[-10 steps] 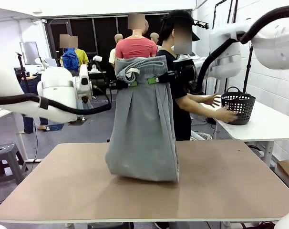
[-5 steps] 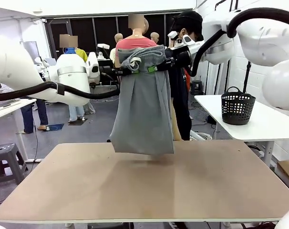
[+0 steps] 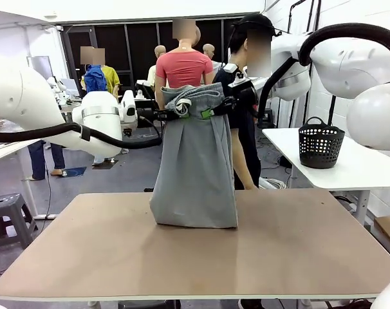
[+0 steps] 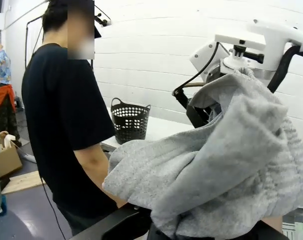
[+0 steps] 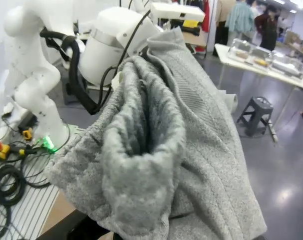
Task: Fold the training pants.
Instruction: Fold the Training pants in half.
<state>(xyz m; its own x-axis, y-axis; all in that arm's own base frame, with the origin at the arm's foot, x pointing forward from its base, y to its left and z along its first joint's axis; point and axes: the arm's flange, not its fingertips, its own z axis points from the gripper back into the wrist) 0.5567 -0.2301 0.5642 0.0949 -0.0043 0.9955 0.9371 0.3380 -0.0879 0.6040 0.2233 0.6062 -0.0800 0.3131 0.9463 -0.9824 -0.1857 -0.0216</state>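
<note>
Left gripper [image 3: 180,111] and right gripper [image 3: 209,109]: both clamped on the gathered waistband of light grey soft-fabric training pants [image 3: 195,174], frame centre, hems brushing the brown table [image 3: 298,251]. Risk: bunched elastic slipping free, dropping the pants in a heap.

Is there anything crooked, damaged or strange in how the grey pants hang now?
Nothing looks damaged. The light grey soft-fabric training pants hang from their bunched waistband, gripped by the left gripper and right gripper. The bottom edge rests slightly unevenly on the brown table.
</note>
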